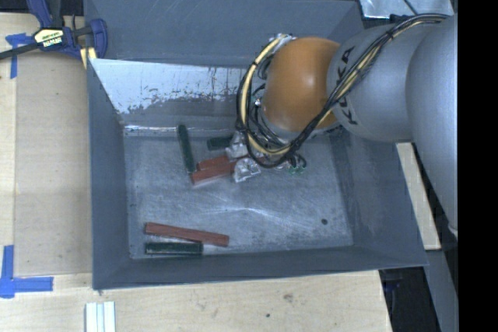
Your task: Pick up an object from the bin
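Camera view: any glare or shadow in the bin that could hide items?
Camera view: strong glare on the bin's back wall, faint sheen on its floor; the arm shadows the spot under the gripper, yet the reddish-brown block there is visible; the front red-brown strip evenly lit.

The silver arm [405, 82] bends steeply downward, its orange-covered wrist [299, 85], ringed by looped cables [250, 93], just above and right of the end effector [243, 166].

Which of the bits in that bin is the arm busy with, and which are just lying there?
Job in hand: gripper, down at the right end of the reddish-brown block.
Lying about: dark green stick left of that block; long reddish-brown strip and dark green bar along the bottom wall of the bin.
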